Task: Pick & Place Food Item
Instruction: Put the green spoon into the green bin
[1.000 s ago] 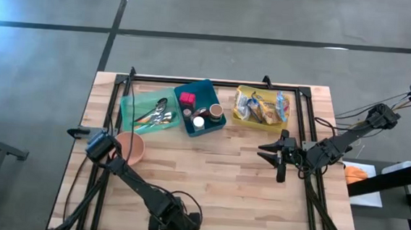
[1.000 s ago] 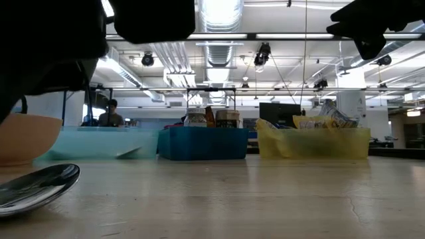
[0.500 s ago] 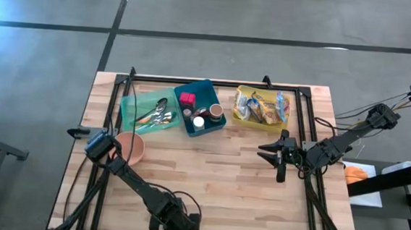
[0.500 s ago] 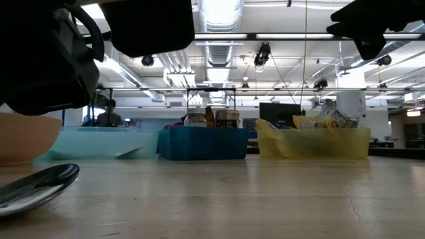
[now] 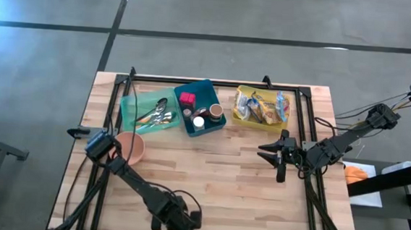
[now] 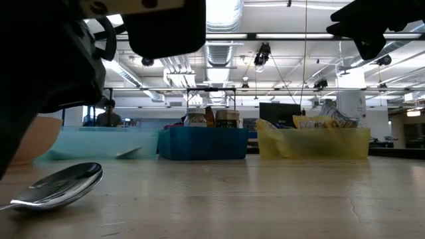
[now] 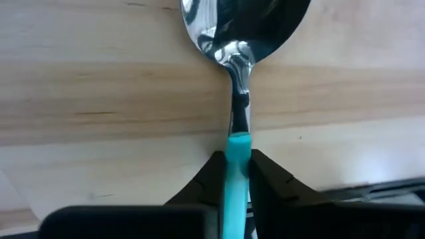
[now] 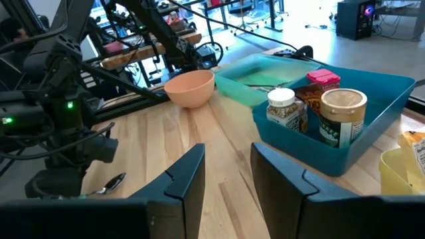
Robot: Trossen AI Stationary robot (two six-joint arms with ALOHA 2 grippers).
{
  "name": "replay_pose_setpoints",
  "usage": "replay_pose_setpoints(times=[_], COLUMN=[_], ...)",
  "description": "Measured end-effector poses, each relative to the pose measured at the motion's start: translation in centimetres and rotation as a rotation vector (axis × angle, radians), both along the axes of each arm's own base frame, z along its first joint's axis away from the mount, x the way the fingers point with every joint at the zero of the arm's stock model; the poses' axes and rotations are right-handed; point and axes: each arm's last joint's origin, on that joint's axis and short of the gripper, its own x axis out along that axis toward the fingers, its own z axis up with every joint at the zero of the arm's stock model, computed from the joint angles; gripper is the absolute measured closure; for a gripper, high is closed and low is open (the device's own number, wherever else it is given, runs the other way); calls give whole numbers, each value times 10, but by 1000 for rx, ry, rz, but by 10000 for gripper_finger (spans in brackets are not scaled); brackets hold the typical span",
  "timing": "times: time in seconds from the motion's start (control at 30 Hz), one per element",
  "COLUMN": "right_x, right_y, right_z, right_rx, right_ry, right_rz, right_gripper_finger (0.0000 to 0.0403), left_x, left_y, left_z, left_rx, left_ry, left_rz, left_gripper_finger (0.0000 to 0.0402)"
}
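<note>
1. The left gripper (image 7: pixel 237 174) is low at the near edge of the table (image 5: pixel 244 183), and its fingers (image 7: pixel 211 176) are pressed together on the turquoise handle of a spoon (image 7: pixel 240 40).
2. The spoon bowl lies on the wood, slightly lifted in the low view.
3. The right gripper (image 5: pixel 273 157) hangs above the table's right half, with its fingers a little apart and holding nothing.
4. The food packets sit in the yellow bin (image 5: pixel 262 107) at the far side, beside the blue bin (image 5: pixel 200 107).
5. A peach bowl (image 5: pixel 130 147) stands near the green tray (image 5: pixel 147 112).
</note>
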Motion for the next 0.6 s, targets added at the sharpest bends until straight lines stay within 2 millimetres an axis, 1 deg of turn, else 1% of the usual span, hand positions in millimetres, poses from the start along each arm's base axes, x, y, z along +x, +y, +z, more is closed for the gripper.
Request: replay_pose_setpoints(times=[0.13, 0.3, 0.47, 0.6], right_x=[0, 0, 0, 0], right_y=[0, 0, 0, 0], right_z=[0, 0, 0, 0], right_rx=[0, 0, 0, 0], right_ry=[0, 0, 0, -1], right_rz=[0, 0, 0, 0], right_gripper_finger=[284, 284, 284, 284], left_x=[2, 6, 6, 6], left_y=[4, 10, 13, 19], left_z=[0, 0, 1, 5], left_rx=[-7, -4, 13, 35], left_ry=[16, 22, 20, 41], left_rz=[45, 80, 73, 93], left_gripper_finger=[340, 336, 357, 372])
